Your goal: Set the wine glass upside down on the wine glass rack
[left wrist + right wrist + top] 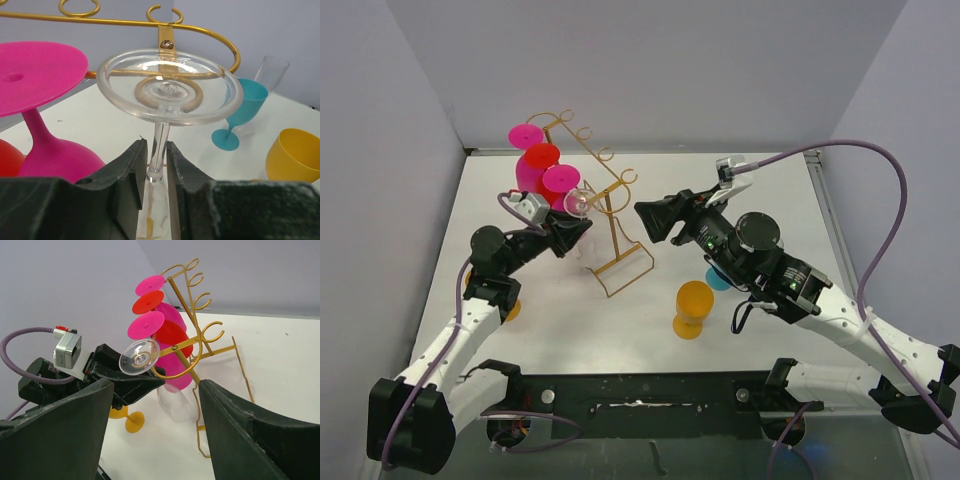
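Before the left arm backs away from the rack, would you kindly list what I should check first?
1. The clear wine glass is upside down, foot uppermost: ok.
2. Its stem sits inside a curled hook of the wine glass rack, foot over the curl: ok, as far as the left wrist view shows.
3. The left gripper has let go of the stem: cannot tell; the jaws stand narrowly about it.
4. The clear foot is apart from the foot of the pink glass: ok, narrow gap.
5. The right gripper is open and away from the rack: ok.
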Motion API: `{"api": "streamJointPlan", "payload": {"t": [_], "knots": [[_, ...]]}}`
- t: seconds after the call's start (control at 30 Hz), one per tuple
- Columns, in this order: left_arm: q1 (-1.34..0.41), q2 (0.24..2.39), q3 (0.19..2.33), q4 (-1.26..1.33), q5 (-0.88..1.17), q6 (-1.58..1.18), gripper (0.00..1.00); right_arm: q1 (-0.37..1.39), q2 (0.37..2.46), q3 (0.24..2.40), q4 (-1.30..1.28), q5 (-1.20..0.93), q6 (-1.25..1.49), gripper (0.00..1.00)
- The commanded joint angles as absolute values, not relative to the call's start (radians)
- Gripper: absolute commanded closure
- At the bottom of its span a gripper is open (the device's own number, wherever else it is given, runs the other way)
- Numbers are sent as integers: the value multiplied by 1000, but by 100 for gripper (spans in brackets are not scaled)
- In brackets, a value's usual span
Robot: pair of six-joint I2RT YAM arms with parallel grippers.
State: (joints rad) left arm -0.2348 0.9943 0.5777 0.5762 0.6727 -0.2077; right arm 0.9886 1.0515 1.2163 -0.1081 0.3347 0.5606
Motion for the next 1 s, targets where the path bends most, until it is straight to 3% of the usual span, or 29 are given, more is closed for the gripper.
{"api": "streamJointPlan", "payload": {"t": [0.0, 0.3, 0.57, 0.8, 0.97], "knots": [[-235, 989, 588, 611, 634, -224, 79, 983, 1026, 1211, -67, 357, 577, 30], [-234, 956, 603, 530, 597, -218, 76, 983, 1042, 1232, -89, 386, 575, 31], [-236, 835, 600, 380, 561, -243, 62, 978, 1031, 1235, -169, 431, 562, 31], [-235, 623, 585, 127, 289, -244, 58, 966, 1009, 1201, -404, 501, 565, 30], [-235, 480, 651, -112, -25, -312, 52, 946, 1032, 1227, -691, 481, 641, 29]]}}
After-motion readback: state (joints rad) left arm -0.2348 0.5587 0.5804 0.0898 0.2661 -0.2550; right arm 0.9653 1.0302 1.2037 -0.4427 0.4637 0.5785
